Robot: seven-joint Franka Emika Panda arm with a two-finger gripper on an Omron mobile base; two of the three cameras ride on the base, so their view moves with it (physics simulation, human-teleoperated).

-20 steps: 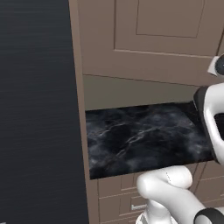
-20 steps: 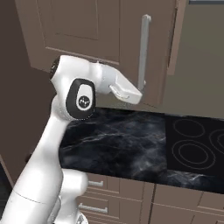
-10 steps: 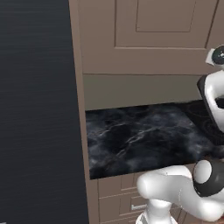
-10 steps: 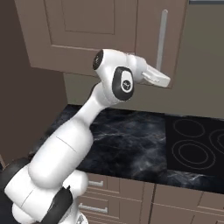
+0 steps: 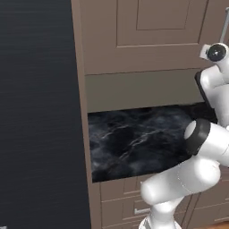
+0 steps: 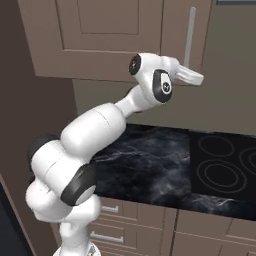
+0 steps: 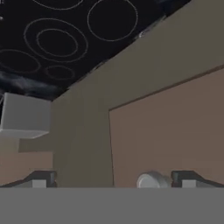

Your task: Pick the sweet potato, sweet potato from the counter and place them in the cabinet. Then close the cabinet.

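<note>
My gripper (image 6: 194, 76) is raised to the taupe-brown cabinet (image 6: 110, 40) above the counter (image 6: 145, 165). It sits at the lower end of the door's light-grey bar handle (image 6: 189, 37). In the hand view the gripper (image 7: 113, 180) is open, its dark fingertips (image 7: 40, 179) set wide apart. The round end of the handle (image 7: 151, 179) lies between them, close to the right one, against the brown cabinet door (image 7: 170, 127). The door looks flush with the cabinet front. The black marble counter (image 5: 134, 138) lies bare. The sweet potatoes are out of view.
A black cooktop (image 6: 220, 170) with ring marks is set in the counter's right part, also seen from the hand (image 7: 57, 41). Brown drawers (image 6: 110, 210) with short silver handles run below the counter. A tall dark unit (image 5: 40, 112) stands to the left.
The cabinet door and its handle have swung right until they lie flush. My arm stretched up and right after it, and the fingers have spread a little wider.
</note>
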